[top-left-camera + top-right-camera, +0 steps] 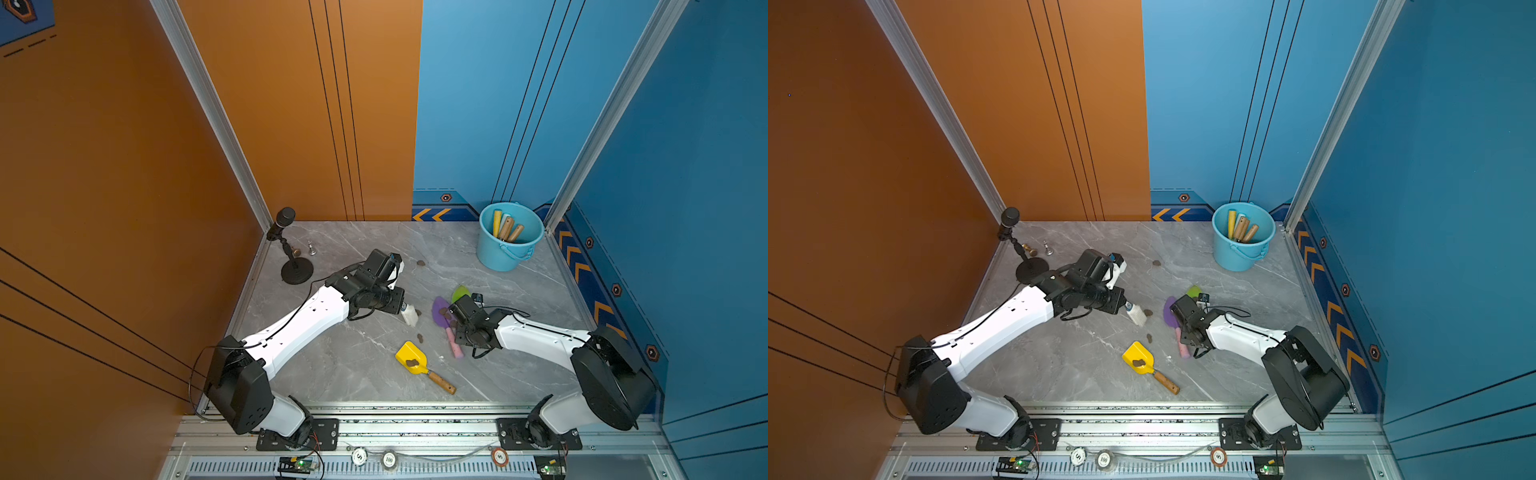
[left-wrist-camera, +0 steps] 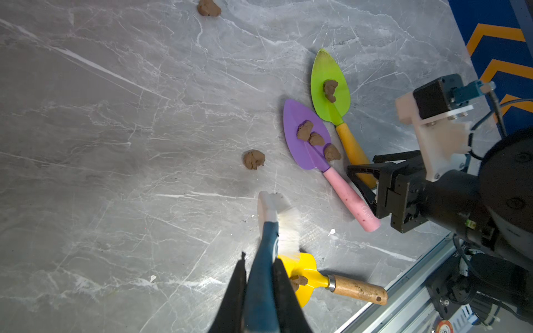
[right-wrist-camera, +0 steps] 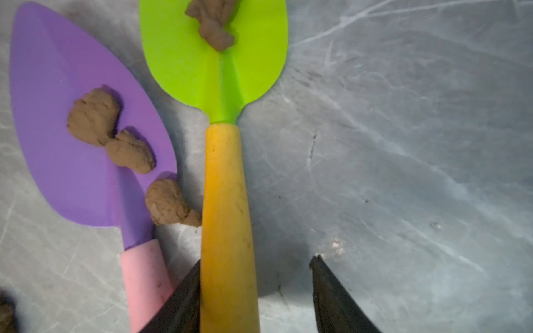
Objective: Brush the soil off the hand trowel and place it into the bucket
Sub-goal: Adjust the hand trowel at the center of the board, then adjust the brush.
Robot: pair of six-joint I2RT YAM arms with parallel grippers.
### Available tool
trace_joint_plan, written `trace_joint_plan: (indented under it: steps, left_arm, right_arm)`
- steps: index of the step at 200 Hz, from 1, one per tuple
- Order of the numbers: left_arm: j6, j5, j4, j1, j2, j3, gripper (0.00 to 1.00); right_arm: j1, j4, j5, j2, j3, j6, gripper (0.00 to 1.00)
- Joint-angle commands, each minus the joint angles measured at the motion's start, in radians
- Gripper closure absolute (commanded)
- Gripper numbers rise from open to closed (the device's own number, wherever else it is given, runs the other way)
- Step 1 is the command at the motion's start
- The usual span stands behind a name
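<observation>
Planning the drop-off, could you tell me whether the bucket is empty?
Not empty: the bucket holds several tool handles, yellow and wooden.

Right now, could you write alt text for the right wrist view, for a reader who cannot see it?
The open right gripper straddles the orange handle of a green trowel lying on the grey marble table. Brown soil lumps sit on its blade and on the purple trowel beside it.

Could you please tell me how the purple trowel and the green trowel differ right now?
The purple trowel has a pink handle; the green trowel has an orange one. The purple blade holds three soil lumps, one at its edge; the green holds one clump. The open right gripper straddles the green trowel's handle, not the purple's. Both lie flat on the table, side by side.
</observation>
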Motion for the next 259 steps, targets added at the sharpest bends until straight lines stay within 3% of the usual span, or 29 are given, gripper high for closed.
trace_joint_plan:
  steps: [1, 38, 67, 126, 191, 232, 259]
  left_arm:
    - [0.029, -0.006, 0.019, 0.008, 0.027, 0.043, 0.95]
    - [0.051, -0.003, 0.012, 0.013, 0.055, 0.075, 0.94]
    - [0.060, -0.009, 0.011, 0.017, 0.065, 0.087, 0.94]
    - [0.051, -0.016, 0.010, 0.025, 0.067, 0.079, 0.94]
    - [0.037, -0.038, 0.010, 0.032, 0.063, 0.083, 0.93]
    - [0.032, -0.056, 0.011, 0.030, 0.053, 0.081, 0.94]
    - [0.040, -0.084, 0.026, 0.025, 0.051, 0.094, 0.98]
  right_arm:
    - [-0.032, -0.078, 0.048, -0.041, -0.025, 0.046, 0.42]
    - [-0.147, -0.126, 0.076, -0.095, -0.063, 0.063, 0.42]
    - [-0.287, -0.100, 0.079, -0.095, -0.053, -0.001, 0.41]
    - [-0.499, 0.076, -0.022, 0.016, 0.114, -0.170, 0.42]
    - [-0.509, 0.123, -0.094, 0.203, 0.319, -0.182, 0.45]
    - [-0.480, 0.105, -0.132, 0.099, 0.376, -0.183, 0.45]
    - [-0.410, 0.115, -0.243, 0.028, 0.389, -0.131, 0.43]
